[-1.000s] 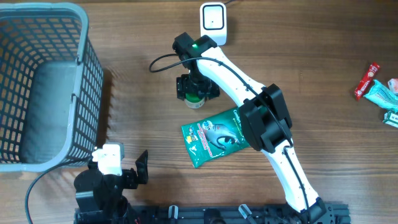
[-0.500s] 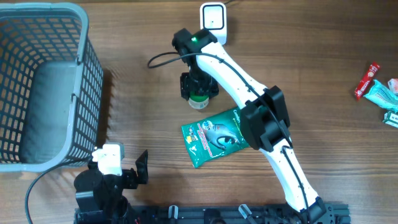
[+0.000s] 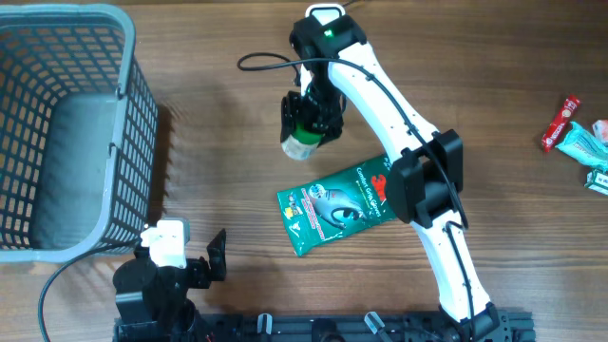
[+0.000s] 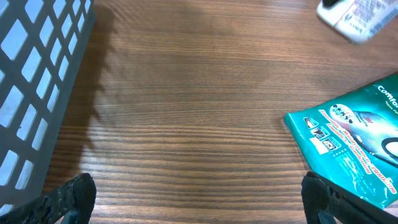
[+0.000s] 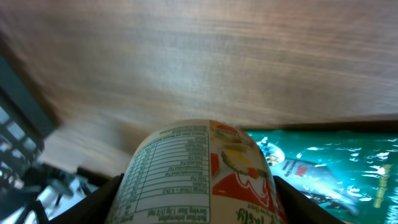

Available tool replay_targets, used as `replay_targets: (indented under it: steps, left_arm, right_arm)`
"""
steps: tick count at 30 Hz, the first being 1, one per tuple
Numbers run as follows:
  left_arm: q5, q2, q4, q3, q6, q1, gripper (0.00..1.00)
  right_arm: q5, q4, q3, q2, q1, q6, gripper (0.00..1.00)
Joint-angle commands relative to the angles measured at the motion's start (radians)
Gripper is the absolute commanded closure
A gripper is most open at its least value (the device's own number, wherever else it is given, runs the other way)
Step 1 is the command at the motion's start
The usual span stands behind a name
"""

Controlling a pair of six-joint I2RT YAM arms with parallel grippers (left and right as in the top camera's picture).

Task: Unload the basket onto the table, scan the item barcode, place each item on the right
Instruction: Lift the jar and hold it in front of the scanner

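The right gripper [image 3: 309, 114] is clamped on a small bottle [image 5: 199, 168], one finger [image 5: 111, 194] pressing each side of it. In the overhead view the bottle hangs just beyond the far edge of the green packet [image 3: 334, 204] and appears to be clear of the table. The side facing the wrist camera carries a nutrition table and a sandwich picture. No barcode shows in any view, so I cannot tell which way it faces.

The white scanner [image 3: 323, 10] sits farther from the packet on the same side, at the table's far edge, mostly covered by the right arm. The bottle is between the packet and the scanner, near the scanner but not up against it.

The left gripper [image 4: 199, 206] hangs wide open and empty, on the near side of the packet toward the gray basket [image 3: 57, 133], which stands well to the left of the packet. A few other snacks [image 3: 570, 133] lie far to the right of the packet.

As a judgement, the pickup is done and the scan is not yet made. What is left is to carry the bottle the short way from the packet to the scanner, turn it so the barcode meets the scanner window, and hold it there. The packet lies flat and untouched, possibly waiting its turn.
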Motion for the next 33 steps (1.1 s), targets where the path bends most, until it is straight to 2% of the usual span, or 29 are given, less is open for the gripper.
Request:
replay_targets:
  steps: [1,7,15,20,22,25,27,31,33]
  left_arm:
    - [0.002,-0.004,0.003,-0.005,-0.009,-0.004,0.00]
    - [0.002,-0.004,0.003,-0.005,-0.009,-0.004,0.00]
    - [0.002,-0.004,0.003,-0.005,-0.009,-0.004,0.00]
    - [0.002,-0.004,0.003,-0.005,-0.009,-0.004,0.00]
    - [0.002,-0.004,0.003,-0.005,-0.009,-0.004,0.00]
    - [0.002,-0.004,0.003,-0.005,-0.009,-0.004,0.00]
    - [0.002,-0.004,0.003,-0.005,-0.009,-0.004,0.00]
    - [0.002,-0.004,0.003,-0.005,-0.009,-0.004,0.00]
    - [0.002,-0.004,0.003,-0.005,-0.009,-0.004,0.00]
  right_arm:
    - [-0.085,-0.009,-0.125,-0.047,0.002,-0.062,0.46]
    - [-0.130,-0.009,-0.292,-0.089,0.001,-0.111,0.47]
    - [-0.087,-0.009,-0.298,-0.162,0.002,-0.114,0.46]
    - [-0.063,-0.008,-0.298,-0.327,0.002,-0.149,0.46]
    - [0.007,-0.008,-0.298,-0.428,0.002,-0.146,0.46]
    - [0.229,-0.003,-0.298,-0.550,0.002,-0.071,0.46]
    - [0.399,0.084,-0.298,-0.580,0.002,-0.024,0.46]
    - [0.543,0.393,-0.301,-0.573,0.002,-0.029,0.47]
    - [0.643,0.558,-0.302,-0.556,0.002,-0.036,0.50]
